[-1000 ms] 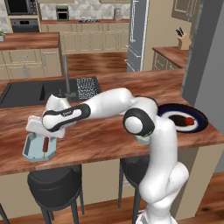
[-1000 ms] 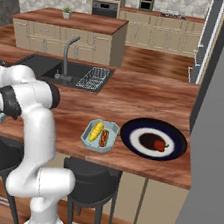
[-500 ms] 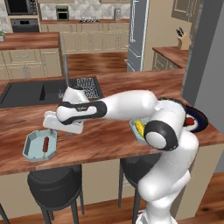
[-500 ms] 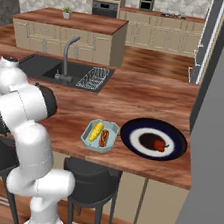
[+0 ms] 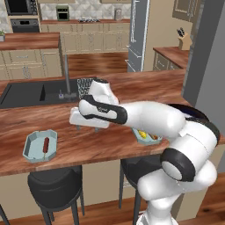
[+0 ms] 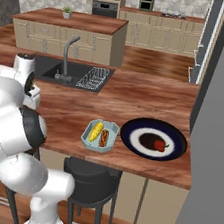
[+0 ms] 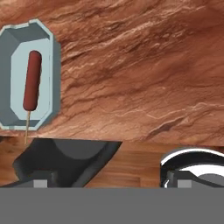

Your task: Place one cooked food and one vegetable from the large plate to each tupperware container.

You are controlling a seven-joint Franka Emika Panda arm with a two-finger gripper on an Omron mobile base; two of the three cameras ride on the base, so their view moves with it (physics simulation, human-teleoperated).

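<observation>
The left tray (image 5: 40, 145) sat near the counter's front edge w/ the sausage on a stick (image 5: 45, 144) lying in it, nothing else beside it. The hand view confirmed: stick sausage (image 7: 32, 80) alone in that tray (image 7: 49, 65). The right tray (image 6: 100, 136) held the corn cob (image 6: 96, 131) and the sausage in a bun (image 6: 104, 138) side by side, so that one looked complete. The large plate (image 6: 153, 139) was just right of it, w/ the small red vegetable (image 6: 160, 145) left on its dark centre.

So approx. 3 of 4 items done; remaining: red veg from the plate into the left tray.

The gripper (image 5: 84, 128) hung above the counter between the two trays, to the right of the left tray. Fingertips (image 7: 40, 182) were barely visible at the frame bottom, set wide apart w/ nothing seen between them — prob. released and empty, though the view was poor.

Next move, by my read: swing right to the plate and pick the red veg.
</observation>
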